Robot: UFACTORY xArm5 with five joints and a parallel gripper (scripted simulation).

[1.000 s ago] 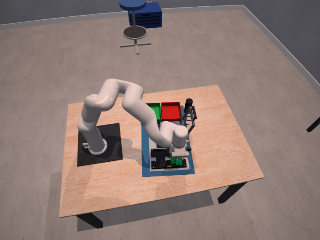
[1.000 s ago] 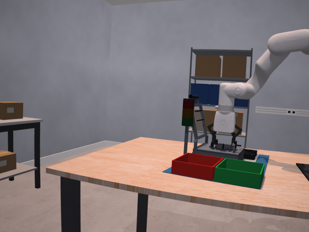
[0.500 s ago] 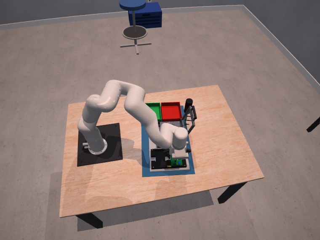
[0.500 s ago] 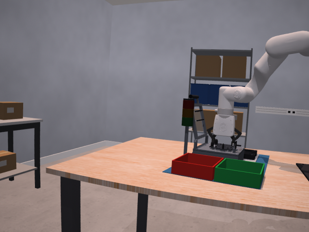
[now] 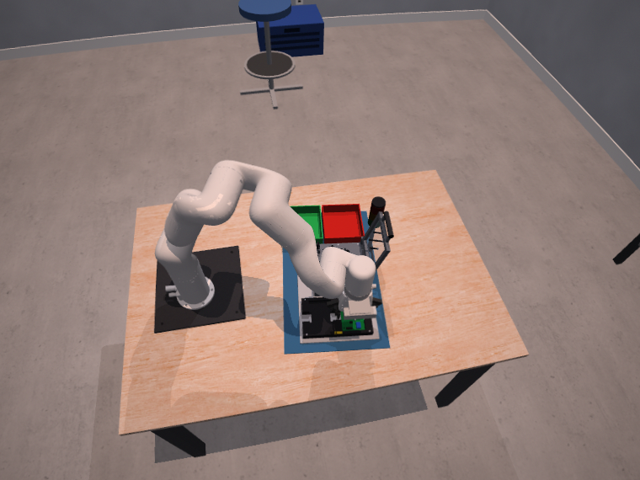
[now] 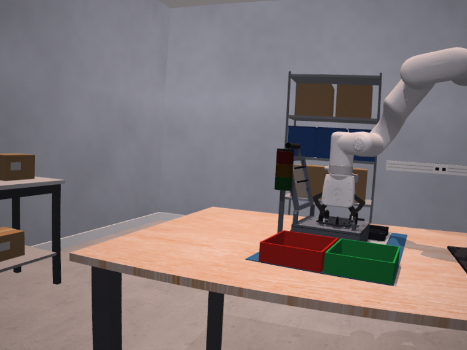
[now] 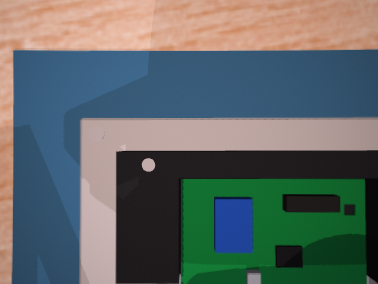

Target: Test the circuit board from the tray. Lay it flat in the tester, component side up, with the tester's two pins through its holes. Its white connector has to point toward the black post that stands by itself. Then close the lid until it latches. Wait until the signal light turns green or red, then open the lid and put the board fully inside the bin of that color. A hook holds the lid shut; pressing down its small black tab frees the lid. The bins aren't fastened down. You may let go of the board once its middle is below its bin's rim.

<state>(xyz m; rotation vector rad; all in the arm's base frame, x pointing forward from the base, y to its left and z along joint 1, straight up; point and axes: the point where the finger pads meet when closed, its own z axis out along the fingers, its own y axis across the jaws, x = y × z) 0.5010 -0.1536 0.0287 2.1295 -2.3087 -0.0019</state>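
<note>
On the table (image 5: 206,371) the arm's base plate (image 5: 227,315) lies toward the left edge in the top view. Further right, the jaws of the gripper (image 6: 338,215) hang spread wide with nothing between them, low over the tray (image 7: 150,225) near the front edge. The circuit board (image 7: 270,225) lies flat in this tray, component side up.

The step in hand seems to be the first pickup. The next move probably calls for a short descent so that the jaws come on both sides of the board, then closing.

Counted: one board, one tray, one tester (image 6: 330,229) with its lid (image 5: 380,235) standing open, one signal light (image 6: 284,168), and two bins, one green bin (image 6: 360,265) and one red bin (image 6: 290,254), touching side by side toward the far edge.
</note>
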